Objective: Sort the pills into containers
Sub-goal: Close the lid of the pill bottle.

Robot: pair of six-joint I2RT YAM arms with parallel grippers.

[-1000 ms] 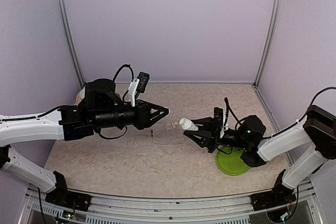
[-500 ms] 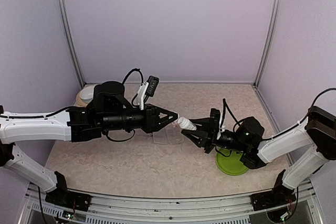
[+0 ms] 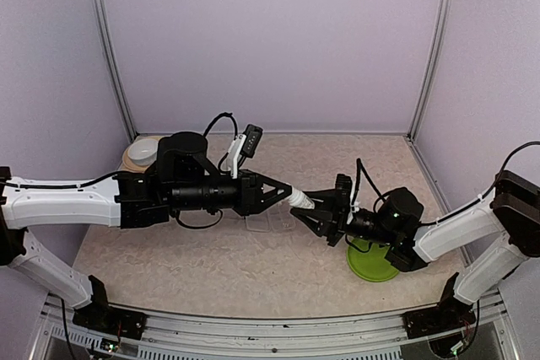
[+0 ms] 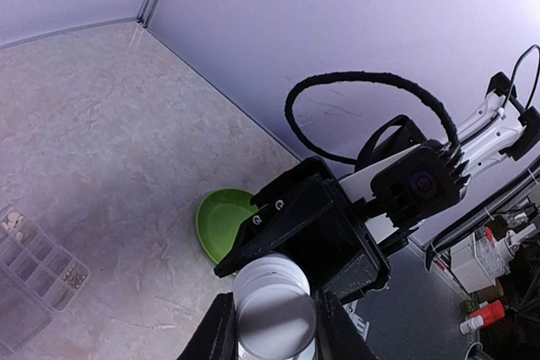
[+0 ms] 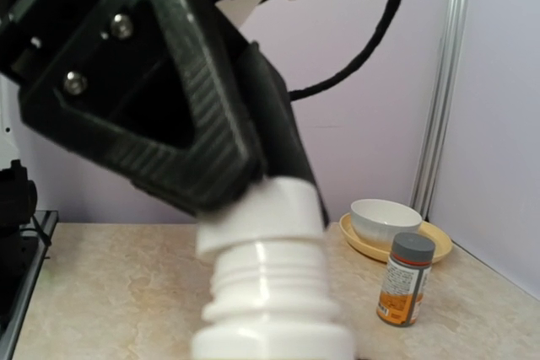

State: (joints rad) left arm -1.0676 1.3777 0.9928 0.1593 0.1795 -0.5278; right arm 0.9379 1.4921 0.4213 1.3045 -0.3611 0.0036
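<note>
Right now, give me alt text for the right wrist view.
Close up, the black left end effector clamps the cap of a white bottle, with the neck threads bare just beneath. Behind, on the table by a lilac wall, stand a grey-capped orange-labelled bottle and a white bowl on a tan plate.

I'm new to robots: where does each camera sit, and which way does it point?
Top external: high behind the robot, looking down; shows left arm, right arm, left gripper meeting right gripper at the white bottle.
Left wrist: on the left arm, facing the right gripper; own fingers flank the bottle's cap.
Right wrist: on the right arm, facing the left gripper; the bottle fills the foreground.
Shared: all three show the white bottle.
</note>
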